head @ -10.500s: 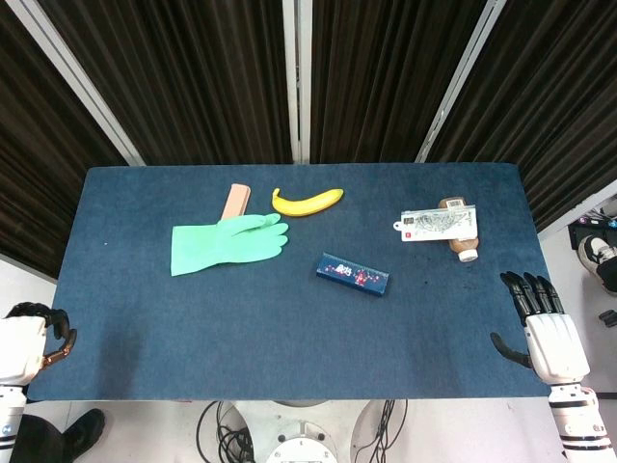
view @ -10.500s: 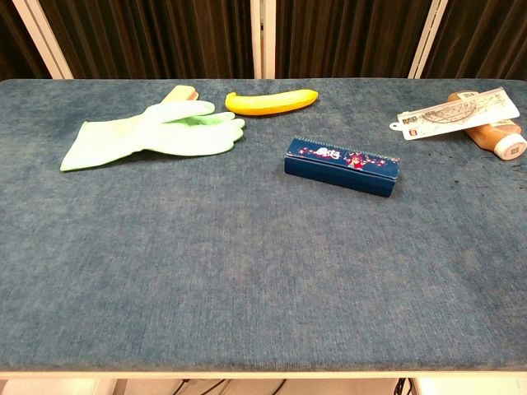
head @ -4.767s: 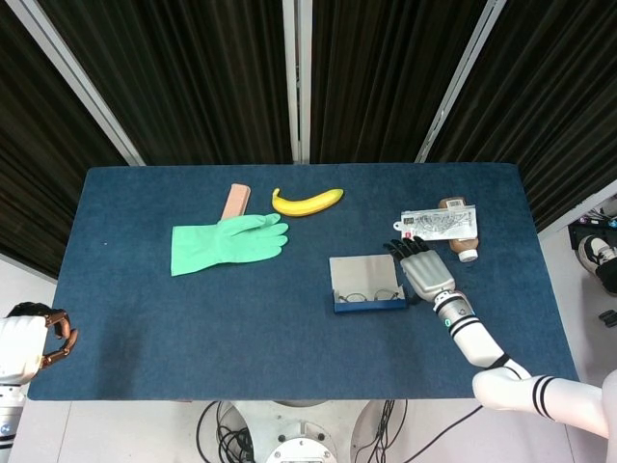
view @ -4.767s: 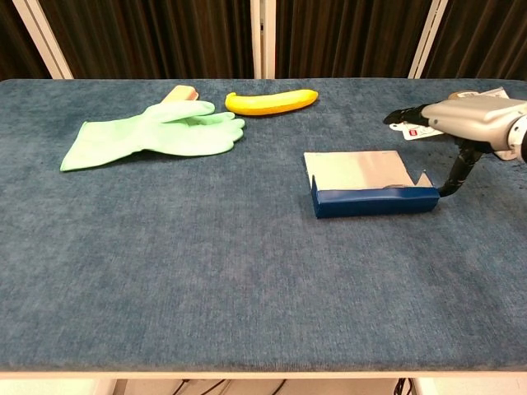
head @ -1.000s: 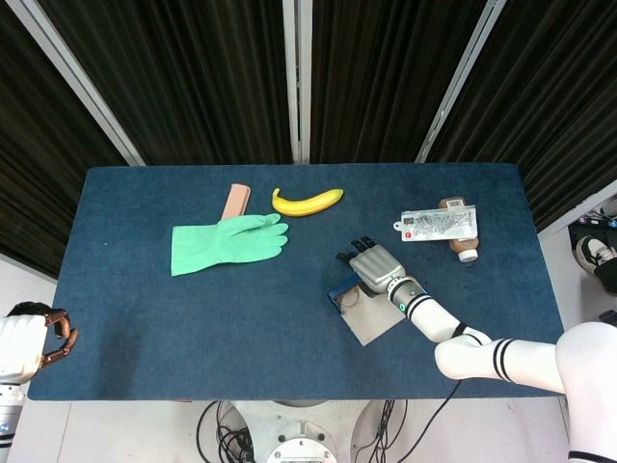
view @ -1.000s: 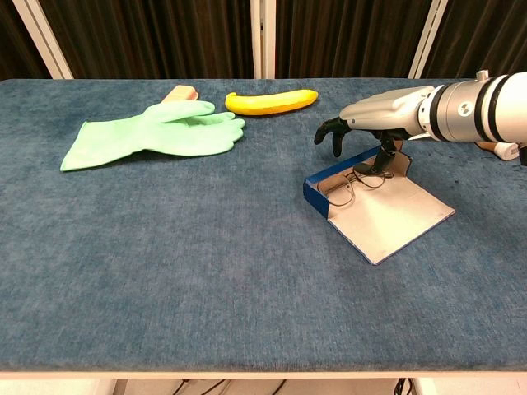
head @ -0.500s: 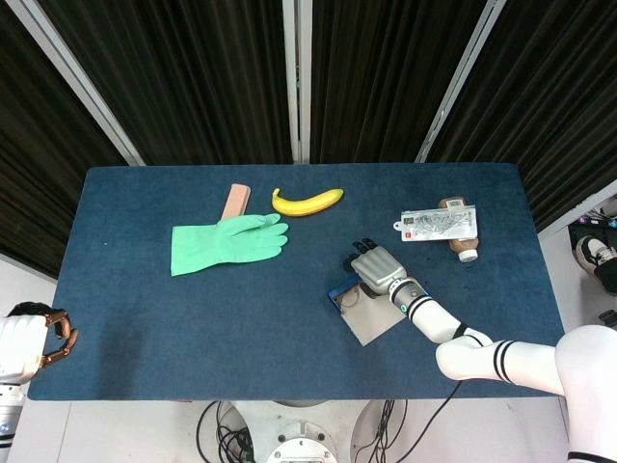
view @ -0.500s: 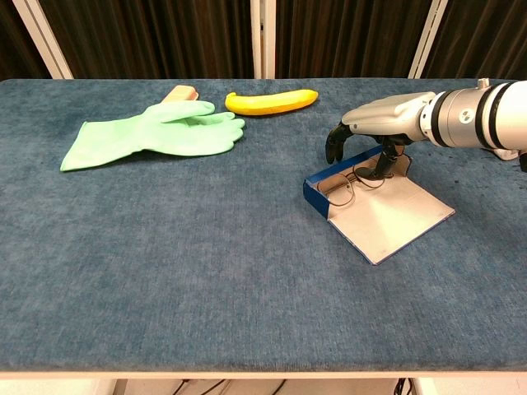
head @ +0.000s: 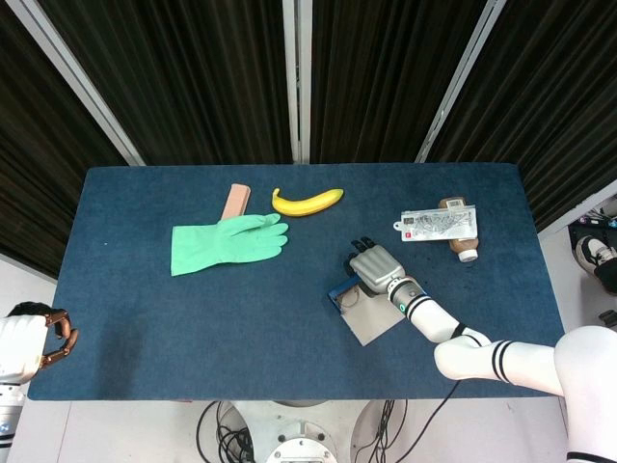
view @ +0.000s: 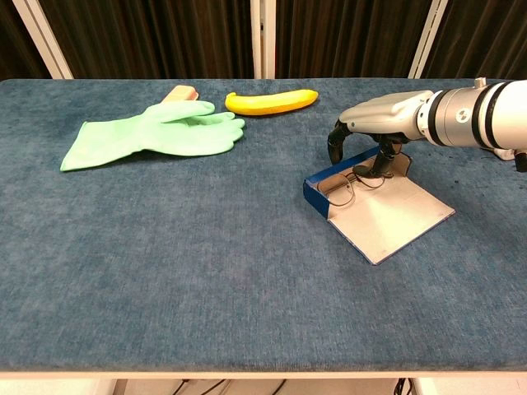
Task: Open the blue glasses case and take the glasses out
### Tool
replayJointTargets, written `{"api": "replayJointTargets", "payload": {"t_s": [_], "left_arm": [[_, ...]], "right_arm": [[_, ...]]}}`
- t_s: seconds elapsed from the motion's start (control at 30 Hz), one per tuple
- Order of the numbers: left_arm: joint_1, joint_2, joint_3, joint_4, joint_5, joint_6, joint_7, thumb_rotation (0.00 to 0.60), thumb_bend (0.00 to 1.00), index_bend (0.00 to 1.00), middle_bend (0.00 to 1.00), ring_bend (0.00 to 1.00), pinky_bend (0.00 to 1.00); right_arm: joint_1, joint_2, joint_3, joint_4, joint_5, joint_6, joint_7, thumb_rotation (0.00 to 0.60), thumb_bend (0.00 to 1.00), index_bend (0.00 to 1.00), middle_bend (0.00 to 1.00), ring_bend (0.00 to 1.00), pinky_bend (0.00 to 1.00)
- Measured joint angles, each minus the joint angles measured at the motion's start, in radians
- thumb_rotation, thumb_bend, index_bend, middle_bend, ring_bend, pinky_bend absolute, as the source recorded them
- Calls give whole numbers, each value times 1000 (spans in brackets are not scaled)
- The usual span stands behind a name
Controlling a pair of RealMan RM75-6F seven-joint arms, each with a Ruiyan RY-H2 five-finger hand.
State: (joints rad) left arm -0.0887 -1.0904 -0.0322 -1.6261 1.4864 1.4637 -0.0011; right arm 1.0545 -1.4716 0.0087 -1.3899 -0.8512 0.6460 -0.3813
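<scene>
The blue glasses case point(view: 318, 196) point(head: 339, 290) lies open right of the table's middle, its pale lid point(view: 389, 216) flat on the cloth towards me. Thin wire glasses point(view: 349, 185) point(head: 350, 300) lie inside the tray. My right hand point(view: 378, 118) point(head: 374, 264) hovers over the far end of the tray, palm down and fingers curled downward. Its thumb tip reaches the right end of the glasses, while the other fingers point(view: 334, 148) hang at the tray's far wall, apart from the thumb. My left hand point(head: 26, 339) rests off the table's near left corner, fingers curled in on nothing.
A green rubber glove point(view: 156, 132) and a pinkish block point(view: 181, 93) lie at the back left, a banana at the back middle. A brown bottle under a white packet point(head: 440, 225) lies at the back right. The blue cloth table point(view: 206, 271) is bare towards me.
In the last second the right hand's fingers curled further down over the tray. The case and glasses have not moved. The left hand stayed still.
</scene>
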Motion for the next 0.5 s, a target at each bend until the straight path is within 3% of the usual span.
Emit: {"api": "replayJointTargets", "payload": {"t_s": [0.5], "left_arm": [[0, 0, 0, 0, 0, 0, 3, 600, 373, 658, 667, 428, 333]], "right_arm": [[6, -13, 35, -7, -3, 37, -17, 600, 435, 575, 348, 0, 0]]}}
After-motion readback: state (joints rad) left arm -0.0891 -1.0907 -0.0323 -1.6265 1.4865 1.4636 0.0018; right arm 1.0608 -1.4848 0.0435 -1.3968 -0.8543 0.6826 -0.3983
